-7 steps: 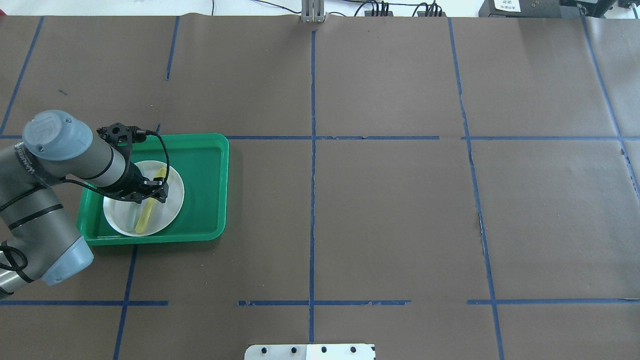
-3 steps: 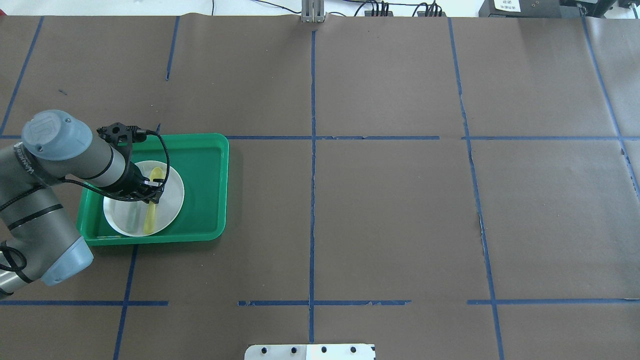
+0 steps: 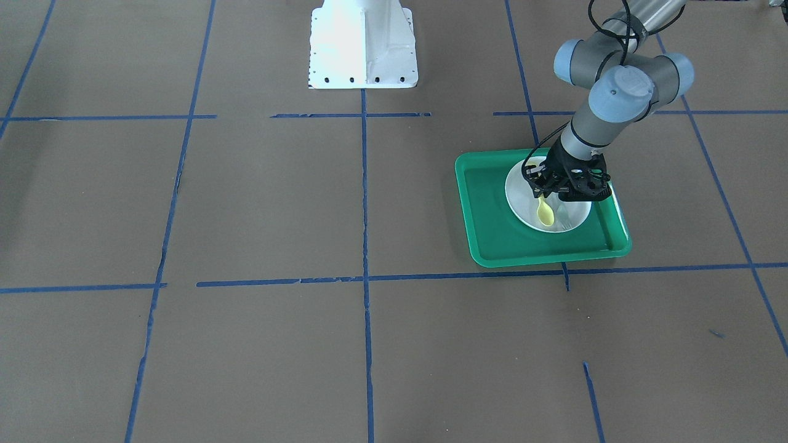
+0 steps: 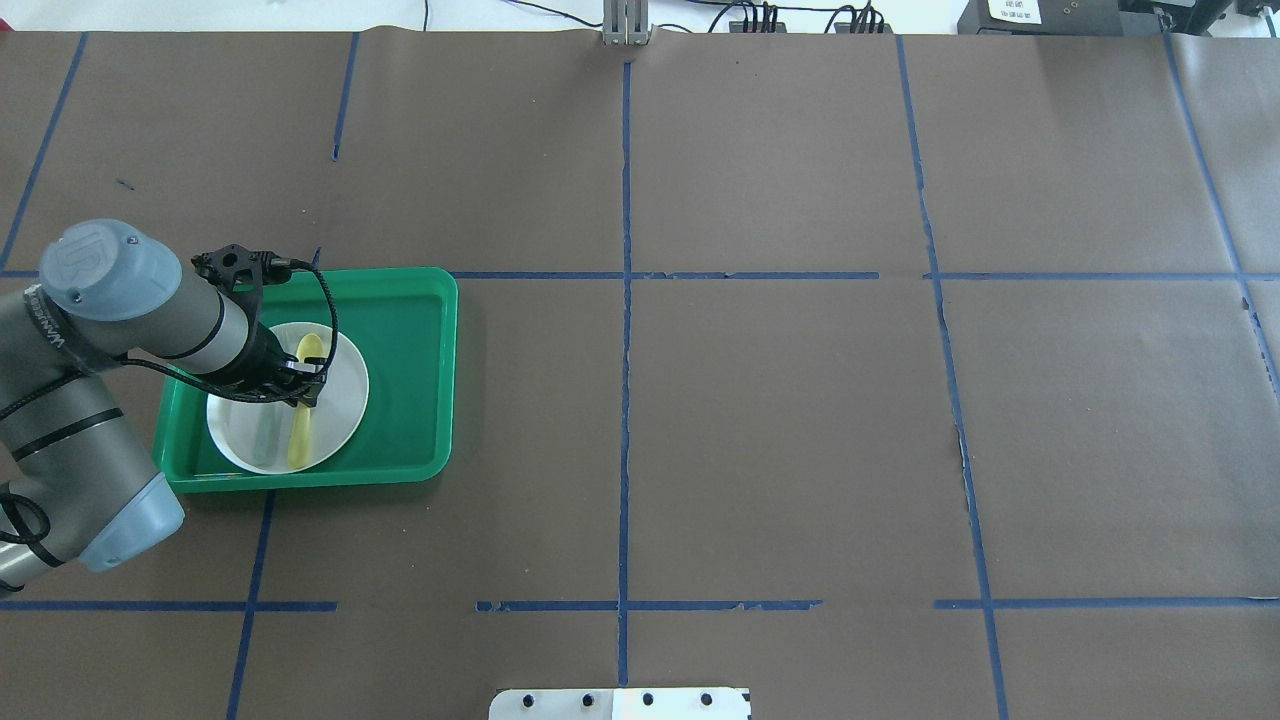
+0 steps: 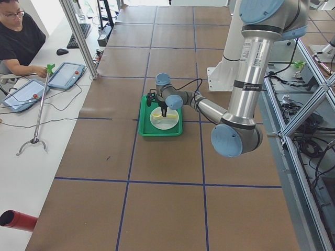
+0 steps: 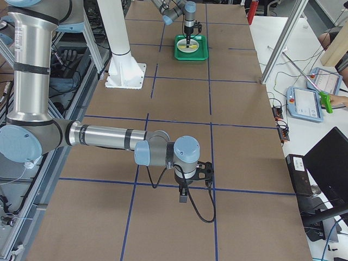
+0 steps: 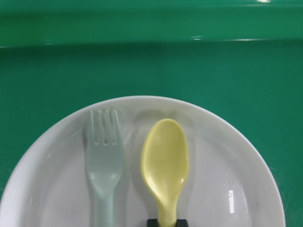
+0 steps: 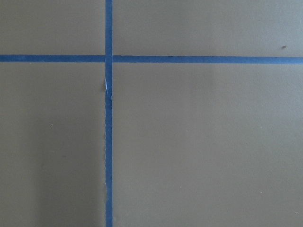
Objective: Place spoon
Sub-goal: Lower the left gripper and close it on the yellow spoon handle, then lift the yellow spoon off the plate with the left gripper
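Observation:
The yellow spoon (image 7: 164, 161) lies on the white plate (image 7: 227, 156), its bowl toward the tray's far rim and its handle running back between my left gripper's fingertips (image 7: 152, 222). My left gripper (image 4: 305, 385) stands low over the plate (image 4: 345, 395) and is shut on the spoon's (image 4: 300, 430) handle. In the front-facing view the spoon's bowl (image 3: 545, 213) shows just below the left gripper (image 3: 545, 195). My right gripper (image 6: 184, 197) hangs over bare table, far from the tray. I cannot tell whether it is open or shut.
A pale translucent fork (image 7: 105, 161) lies on the plate beside the spoon, parallel to it. The plate sits in a green tray (image 4: 410, 340) with a raised rim at the table's left. The robot's white base (image 3: 362, 43) stands at mid-table edge.
The left gripper's fingers have closed in on the spoon's handle. The spoon has swung from a slant to nearly parallel with the fork. The arm has barely shifted.

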### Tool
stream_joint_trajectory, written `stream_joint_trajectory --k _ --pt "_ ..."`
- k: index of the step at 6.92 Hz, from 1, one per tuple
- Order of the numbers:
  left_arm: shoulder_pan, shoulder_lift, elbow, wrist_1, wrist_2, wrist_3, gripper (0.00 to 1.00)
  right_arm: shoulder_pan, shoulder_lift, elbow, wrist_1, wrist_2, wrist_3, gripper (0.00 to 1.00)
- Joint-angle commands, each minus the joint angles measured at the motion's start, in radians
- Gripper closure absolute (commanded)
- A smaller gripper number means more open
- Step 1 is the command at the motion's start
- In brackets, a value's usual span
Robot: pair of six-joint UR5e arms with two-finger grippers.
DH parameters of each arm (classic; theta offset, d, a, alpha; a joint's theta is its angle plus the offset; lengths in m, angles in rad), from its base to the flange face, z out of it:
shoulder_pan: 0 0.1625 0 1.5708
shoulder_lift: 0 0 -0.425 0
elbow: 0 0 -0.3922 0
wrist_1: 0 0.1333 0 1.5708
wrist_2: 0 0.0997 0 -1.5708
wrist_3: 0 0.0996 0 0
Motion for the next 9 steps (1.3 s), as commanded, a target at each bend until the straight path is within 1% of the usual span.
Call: stream_joint_trajectory --k 1,2,3,4,5,7,8,9 --pt "-0.013 0.011 -0.067 0.022 -0.005 0.003 1.0 0.0 0.0 0.0 0.0 0.0 0.0 0.0" --pt "-0.034 0.02 -0.12 0.084 -0.007 0.036 1.0 0.0 0.0 0.0 0.001 0.0 0.0 0.0" --pt "-0.063 0.01 -0.171 0.187 -0.007 0.09 1.0 0.0 0.0 0.0 0.0 0.0 -0.002 0.0" --pt "-0.088 0.001 -0.199 0.236 -0.007 0.107 1.0 0.0 0.0 0.0 0.0 0.0 0.0 0.0" --pt "-0.089 -0.007 -0.207 0.241 -0.008 0.105 1.0 0.0 0.0 0.0 0.001 0.0 -0.002 0.0" --pt "-0.079 -0.102 -0.155 0.26 -0.011 0.045 1.0 0.0 0.0 0.0 0.0 0.0 -0.002 0.0" --pt "-0.065 -0.169 -0.1 0.258 -0.011 -0.018 1.0 0.0 0.0 0.0 0.0 0.0 0.0 0.0" --pt "-0.028 -0.19 -0.09 0.258 -0.013 -0.055 1.0 0.0 0.0 0.0 0.0 0.0 -0.002 0.0"
